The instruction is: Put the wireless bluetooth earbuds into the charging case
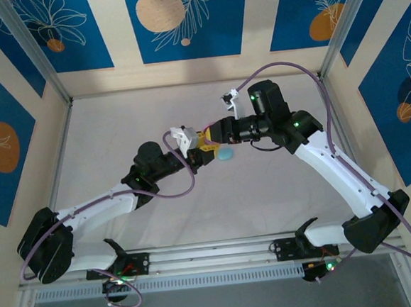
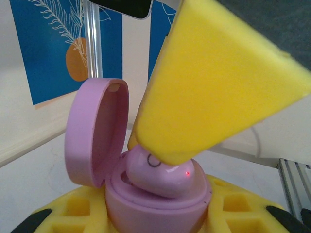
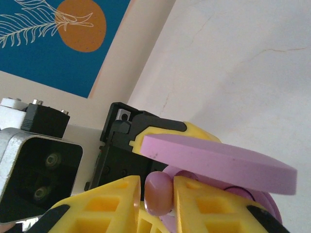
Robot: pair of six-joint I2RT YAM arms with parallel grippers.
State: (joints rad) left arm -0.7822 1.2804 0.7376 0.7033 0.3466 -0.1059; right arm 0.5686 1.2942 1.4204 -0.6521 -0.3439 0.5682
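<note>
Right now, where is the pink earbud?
In the left wrist view, the pink earbud lies partly in the open pink charging case, just right of its raised lid, pinched by the right gripper.

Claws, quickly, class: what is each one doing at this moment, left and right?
Left claw: closed on the pink charging case, lid open.
Right claw: closed on a pink earbud.

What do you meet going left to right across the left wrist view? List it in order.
Blue poster → open pink lid → pink earbud → metal rail.
</note>
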